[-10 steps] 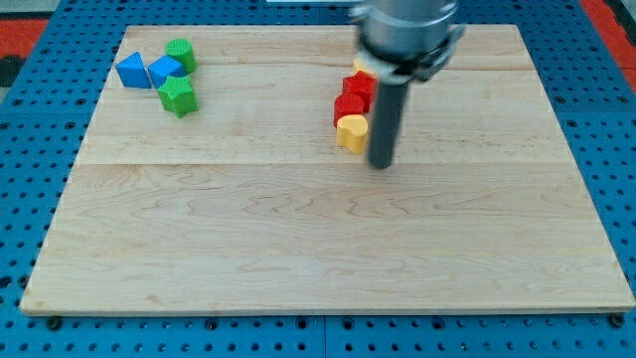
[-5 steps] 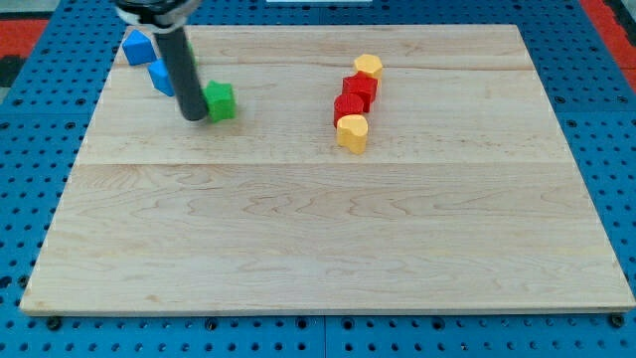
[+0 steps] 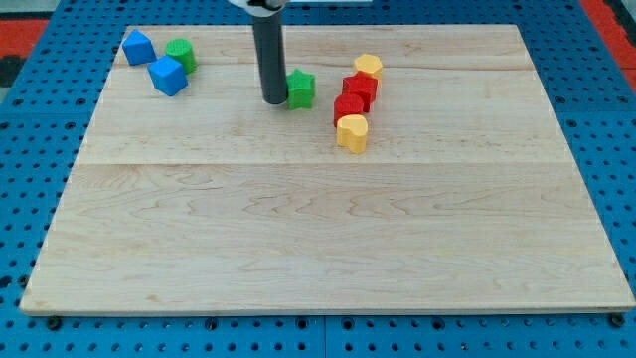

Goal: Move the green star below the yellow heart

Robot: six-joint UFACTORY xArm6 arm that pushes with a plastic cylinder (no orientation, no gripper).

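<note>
- The green star (image 3: 300, 89) lies on the wooden surface (image 3: 328, 239), in the upper middle part, up and to the view's left of the yellow heart (image 3: 351, 131), with a small gap between them.
- My tip (image 3: 273, 100) stands just at the view's left side of the green star, touching it or almost touching; I cannot tell which one.
- The tool is only a straight dark rod, upright, with no jaws to be apart or together, and it clamps nothing.
- The yellow heart is the lowest block of a short slanted row, to the view's right of the green star.
- Directly above the yellow heart there are two red blocks (image 3: 354, 96), pressed together; their exact shapes I cannot make out.
- At the top end of this row, touching the upper red block, sits another yellow block (image 3: 368, 67), six-sided.
- Far to the view's left of the green star, near the top left corner of the surface, there is a group of three blocks.
- In this group a blue cube (image 3: 168, 76) is nearest to the star, a green cylinder (image 3: 181, 53) is just above it, and a blue block (image 3: 137, 47) is the farthest to the left.
</note>
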